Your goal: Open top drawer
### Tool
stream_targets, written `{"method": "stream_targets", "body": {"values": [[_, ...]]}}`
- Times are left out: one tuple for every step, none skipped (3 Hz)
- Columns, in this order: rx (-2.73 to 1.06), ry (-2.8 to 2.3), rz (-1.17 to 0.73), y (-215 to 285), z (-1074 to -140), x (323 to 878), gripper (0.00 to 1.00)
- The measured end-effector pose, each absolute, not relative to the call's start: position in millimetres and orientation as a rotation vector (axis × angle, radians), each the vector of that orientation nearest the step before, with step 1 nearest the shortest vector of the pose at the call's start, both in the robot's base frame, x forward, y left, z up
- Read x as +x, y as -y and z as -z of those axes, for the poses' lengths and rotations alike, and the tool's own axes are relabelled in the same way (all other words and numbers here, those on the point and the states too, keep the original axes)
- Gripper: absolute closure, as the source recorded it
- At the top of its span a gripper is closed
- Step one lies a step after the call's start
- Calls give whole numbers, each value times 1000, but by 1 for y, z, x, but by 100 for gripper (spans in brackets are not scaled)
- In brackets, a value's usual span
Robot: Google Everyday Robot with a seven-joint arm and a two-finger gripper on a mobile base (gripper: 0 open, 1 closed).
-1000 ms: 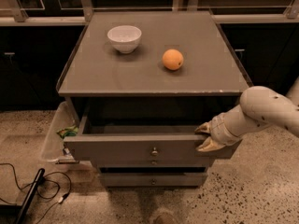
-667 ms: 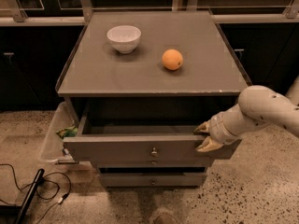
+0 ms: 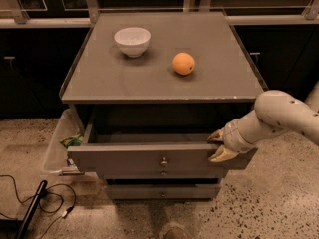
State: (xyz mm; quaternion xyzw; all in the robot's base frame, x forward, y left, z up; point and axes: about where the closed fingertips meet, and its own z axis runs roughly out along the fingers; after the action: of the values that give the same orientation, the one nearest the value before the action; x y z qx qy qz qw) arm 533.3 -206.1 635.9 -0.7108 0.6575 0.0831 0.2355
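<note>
The top drawer (image 3: 124,159) is a wide grey front with a small round metal knob (image 3: 164,161) at its centre. It stands pulled out from under the grey cabinet top (image 3: 149,78), and its dark inside shows. My gripper (image 3: 218,146) is at the right end of the drawer front. Its two yellowish fingers are spread apart: one fingertip (image 3: 215,135) lies behind the front's top edge, the other (image 3: 223,156) lies over its face. The white arm (image 3: 279,116) reaches in from the right.
A white bowl (image 3: 132,40) and an orange (image 3: 184,63) sit on the cabinet top. Two narrower drawer fronts (image 3: 162,190) lie below the top drawer. A clear bin (image 3: 57,146) with green items stands at the cabinet's left. Black cables (image 3: 35,203) lie on the speckled floor.
</note>
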Motion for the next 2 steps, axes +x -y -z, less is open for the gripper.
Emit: {"method": "stream_targets", "body": {"values": [[-1952,-1803,-245,208,-636,526,84],[-1951,-1803,-250,210,-639,516,100]]}}
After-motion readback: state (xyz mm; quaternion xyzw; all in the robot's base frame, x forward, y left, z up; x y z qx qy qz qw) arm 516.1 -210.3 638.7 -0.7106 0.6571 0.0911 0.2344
